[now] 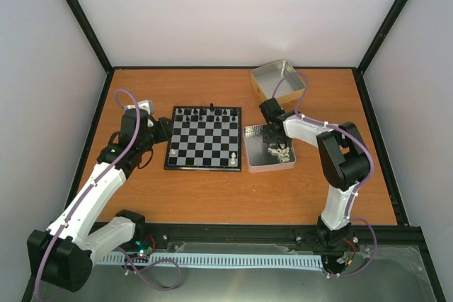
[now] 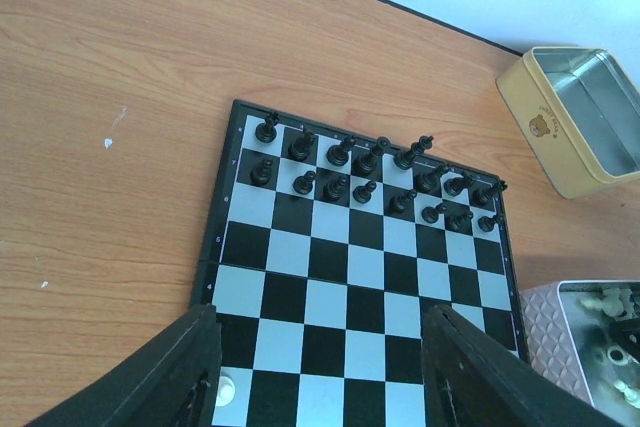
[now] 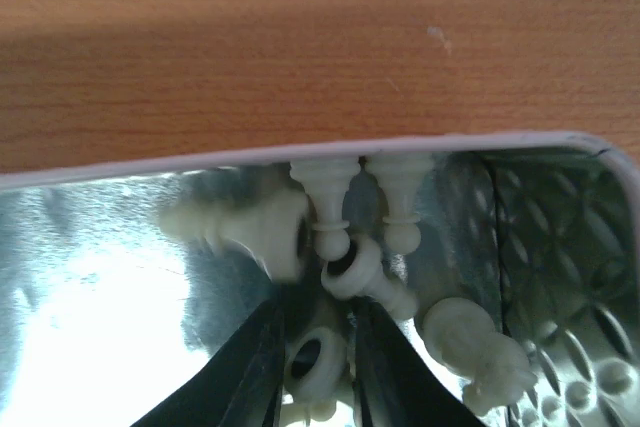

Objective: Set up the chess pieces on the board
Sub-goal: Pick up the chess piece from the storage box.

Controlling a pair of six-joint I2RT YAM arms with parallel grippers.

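In the near tin (image 1: 249,166), just right of the board (image 1: 204,148), your right gripper (image 3: 318,312) is down among the loose white pieces (image 3: 470,342). Its jaws stand narrow on either side of one piece (image 3: 308,355), which seems to touch both fingers. Whether they truly pinch it I cannot tell. That piece shows you its hollow base, so it lies tipped rather than standing, and its long axis seems to run away from the wrist camera, down between the fingers. Plan your lift around that: neighbours lie touching it, so it may swing or slip as it leaves the heap. Two more lean on the tin's wall with their bases at the rim.

From this gripper the board lies to the left, close by, so the right arm is the nearer one for the carry. The black pieces (image 2: 368,162) fill the two far rows. The near rows are mostly bare, with placed pieces (image 2: 226,387) by both near corners. Your left gripper (image 2: 318,319) hangs open and empty beside the board's left edge.
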